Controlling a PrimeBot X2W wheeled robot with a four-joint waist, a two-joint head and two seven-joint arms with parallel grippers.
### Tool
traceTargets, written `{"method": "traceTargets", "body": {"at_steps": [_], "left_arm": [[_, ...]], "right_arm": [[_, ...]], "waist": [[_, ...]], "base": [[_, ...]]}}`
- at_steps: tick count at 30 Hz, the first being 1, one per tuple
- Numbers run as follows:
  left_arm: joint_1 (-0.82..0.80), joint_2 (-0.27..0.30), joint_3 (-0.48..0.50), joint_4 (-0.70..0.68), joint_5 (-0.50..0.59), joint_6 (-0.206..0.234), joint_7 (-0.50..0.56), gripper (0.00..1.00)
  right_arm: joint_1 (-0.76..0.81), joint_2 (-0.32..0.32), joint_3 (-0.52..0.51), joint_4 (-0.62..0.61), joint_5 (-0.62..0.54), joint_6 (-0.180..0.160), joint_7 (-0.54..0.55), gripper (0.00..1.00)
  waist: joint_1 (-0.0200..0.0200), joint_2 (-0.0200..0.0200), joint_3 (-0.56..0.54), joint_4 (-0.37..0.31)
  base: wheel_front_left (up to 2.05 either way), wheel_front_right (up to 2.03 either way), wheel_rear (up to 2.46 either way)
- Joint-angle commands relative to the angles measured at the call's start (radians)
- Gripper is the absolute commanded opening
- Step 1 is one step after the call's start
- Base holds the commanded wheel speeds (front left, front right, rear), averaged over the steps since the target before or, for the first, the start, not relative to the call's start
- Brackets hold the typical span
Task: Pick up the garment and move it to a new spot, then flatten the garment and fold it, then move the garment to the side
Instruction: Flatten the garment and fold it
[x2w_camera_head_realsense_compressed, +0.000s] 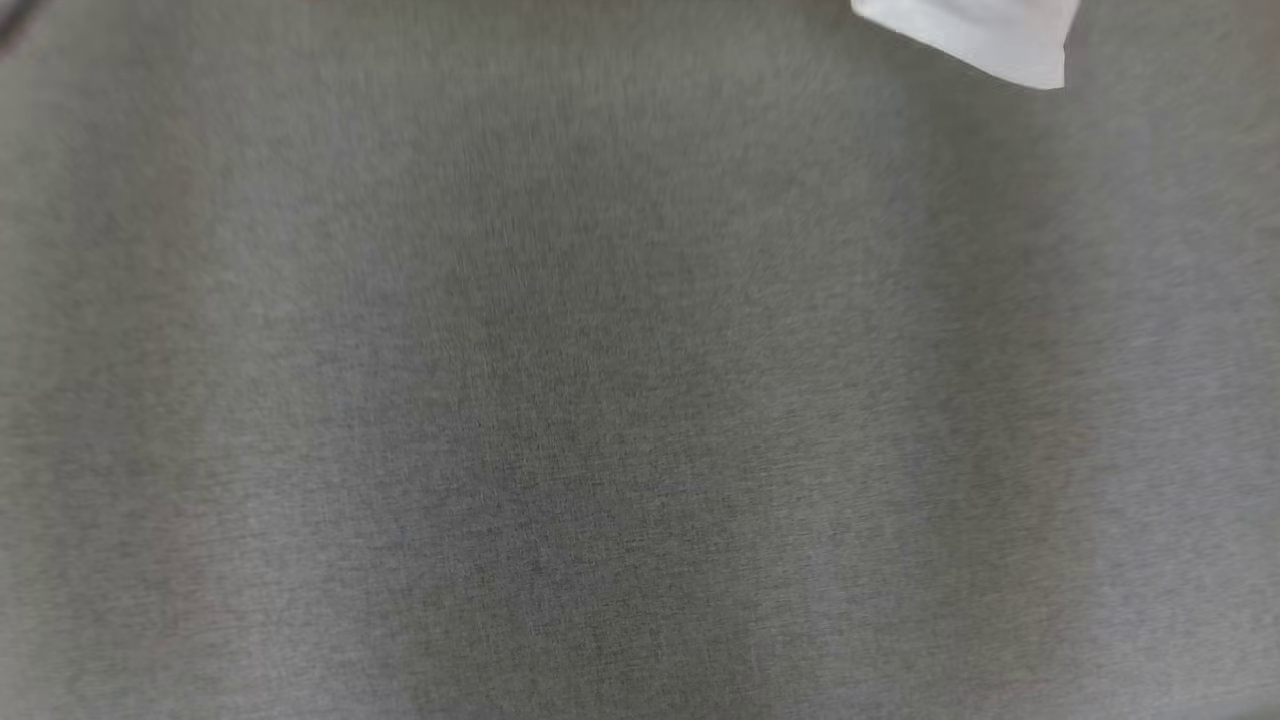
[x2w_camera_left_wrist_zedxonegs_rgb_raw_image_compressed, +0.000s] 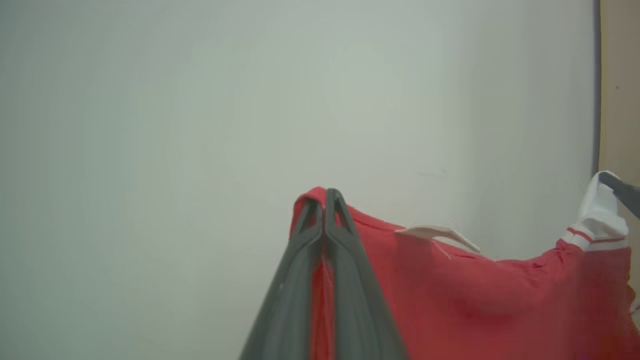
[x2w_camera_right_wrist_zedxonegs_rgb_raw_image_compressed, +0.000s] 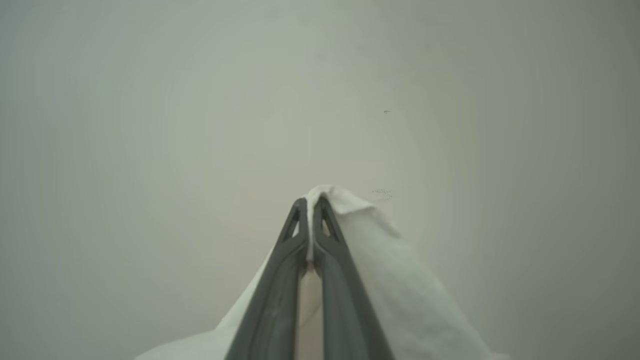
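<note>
The left end effector (x2w_camera_left_wrist_zedxonegs_rgb_raw_image_compressed: 325, 192) is pressed together on the red edge of the garment (x2w_camera_left_wrist_zedxonegs_rgb_raw_image_compressed: 475, 300), and the right end effector (x2w_camera_right_wrist_zedxonegs_rgb_raw_image_compressed: 311, 200) pinches its white sleeve (x2w_camera_right_wrist_zedxonegs_rgb_raw_image_compressed: 400, 280). The cloth hangs between them, one white corner above the far right of the grey surface (x2w_camera_head_realsense_compressed: 600, 400). This looks like the carrying step. Next, lower it evenly and taut.

The left end effector (x2w_camera_left_wrist_zedxonegs_rgb_raw_image_compressed: 325, 200) has its two long dark fingers pressed together at the tips, pinching a red edge of the garment (x2w_camera_left_wrist_zedxonegs_rgb_raw_image_compressed: 475, 300). The right end effector (x2w_camera_right_wrist_zedxonegs_rgb_raw_image_compressed: 310, 202) is closed too, its fingers meeting over white fabric of the same garment. In the left wrist view, one of the right end effector's dark fingertips (x2w_camera_left_wrist_zedxonegs_rgb_raw_image_compressed: 625, 192) grips a white corner at the far right.
</note>
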Motion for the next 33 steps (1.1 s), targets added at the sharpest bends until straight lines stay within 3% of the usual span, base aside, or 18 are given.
{"method": "traceTargets", "body": {"at_steps": [1, 3, 8, 17, 28, 33], "left_arm": [[-0.067, -0.014, -0.016, 0.047, -0.003, 0.001, -0.017, 0.0], [-0.193, -0.035, -0.054, 0.126, -0.008, 0.001, -0.047, 0.0], [-0.329, -0.04, -0.121, 0.233, -0.008, 0.001, -0.071, 0.0], [-0.478, -0.024, -0.189, 0.353, -0.054, 0.001, -0.117, 0.0], [-0.415, 0.001, -0.244, 0.364, -0.164, 0.001, -0.193, 0.0], [-0.288, 0.054, -0.3, 0.292, -0.213, 0.001, -0.241, 0.0]], "right_arm": [[-0.072, 0.004, 0.003, 0.043, -0.033, -0.002, -0.019, 0.0], [-0.211, 0.017, -0.004, 0.131, -0.072, -0.002, -0.049, 0.0], [-0.382, 0.032, 0.002, 0.267, -0.128, -0.002, -0.081, 0.0], [-0.563, 0.06, 0.039, 0.414, -0.202, -0.002, -0.112, 0.0], [-0.504, 0.072, 0.116, 0.431, -0.181, -0.002, -0.124, 0.0], [-0.371, 0.077, 0.179, 0.365, -0.108, -0.002, -0.114, 0.0]], "waist": [[-0.0004, -0.0003, 0.204, 0.016], [-0.0004, -0.0003, 0.23, 0.022], [-0.0004, -0.0003, 0.259, 0.027], [-0.0004, -0.0003, 0.306, 0.033], [-0.0004, -0.0003, 0.338, 0.049], [-0.0004, -0.0003, 0.301, 0.053]], "base": [[0.0, 0.0, 0.0], [0.0, 0.0, 0.0], [0.0, 0.0, 0.0], [0.0, 0.0, 0.0], [0.0, 0.0, 0.0], [0.0, 0.0, 0.0]]}}
